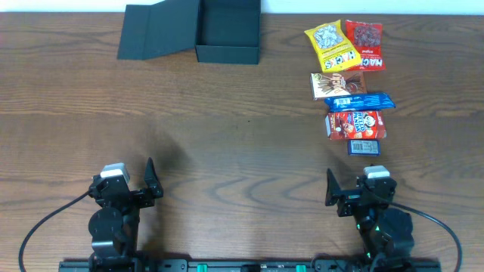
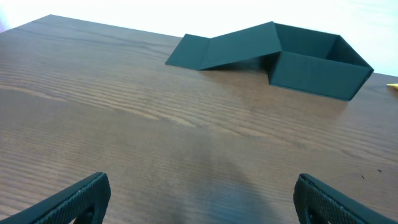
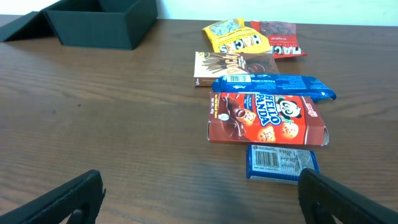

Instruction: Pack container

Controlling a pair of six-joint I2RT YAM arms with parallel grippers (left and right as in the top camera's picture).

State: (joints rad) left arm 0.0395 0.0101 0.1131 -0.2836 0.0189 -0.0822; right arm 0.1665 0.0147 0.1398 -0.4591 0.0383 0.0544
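Standing spread to their widest at the left jaws, gripping nothing, with only bare wood grain showing between the two dark fingertips (image 2: pixel 81 196) in the left wrist view. Doing the same at the right jaws: gaping fully, holding nothing, fingertips (image 3: pixel 68 199) hanging well above the tabletop (image 1: pixel 242 143). Sitting at the near edge, left arm (image 1: pixel 113 208) and right arm (image 1: pixel 374 208), well apart from each other and from everything else.

Lying nearest the right jaws, a small blue packet (image 1: pixel 364 146), perhaps barcode side up, though with printing too small to read. Lying flat just beyond it, touching or nearly so, a red Hello Panda box (image 1: pixel 356 125). Continuing away in a column: a blue wrapper (image 1: pixel 360 101) lying crosswise against the Panda box's far edge, a brown snack box (image 1: pixel 338 83) just behind that, then a yellow packet (image 1: pixel 331 45) and a red packet (image 1: pixel 365 44) lying side by side at the far end.

Resting at the far edge of the tabletop, ahead of the left jaws and well apart from the snacks, the container (image 1: pixel 227 54): lying open, hollow facing up, flap lid (image 1: pixel 155 30) splaying out to its left with the outer end resting on the wood.
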